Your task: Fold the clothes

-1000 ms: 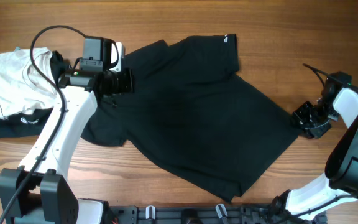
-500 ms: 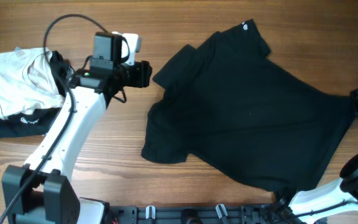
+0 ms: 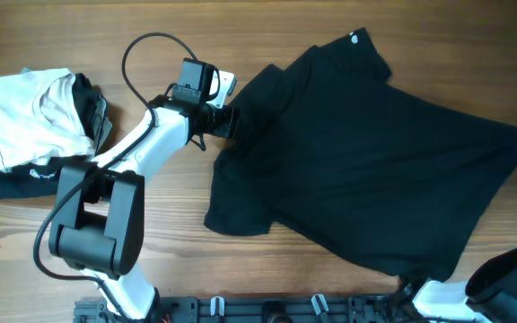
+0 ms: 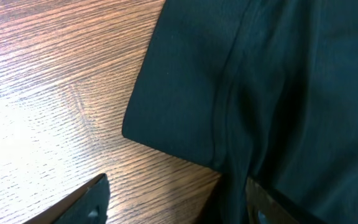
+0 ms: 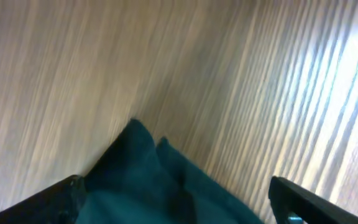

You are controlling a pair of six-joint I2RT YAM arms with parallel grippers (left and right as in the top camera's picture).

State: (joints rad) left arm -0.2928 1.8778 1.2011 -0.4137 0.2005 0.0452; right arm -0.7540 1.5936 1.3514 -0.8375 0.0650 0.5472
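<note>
The clothes, a black T-shirt, lie spread over the right half of the table, with a small white logo mark at the far edge. My left gripper sits at the shirt's left sleeve. Its jaws stand open in the left wrist view: one finger is over bare wood, the other over the fabric. My right gripper is at the table's far right edge, open wide. A corner of the shirt is loose in the air between its fingers.
A folded white garment rests on a folded black garment with white lettering at the far left. The left arm's cable loops over the wooden table.
The shirt was dragged to the right and its right corner is still in the air. Both grippers have opened and let go of it. My left arm has swung right, back to the sleeve's edge.
</note>
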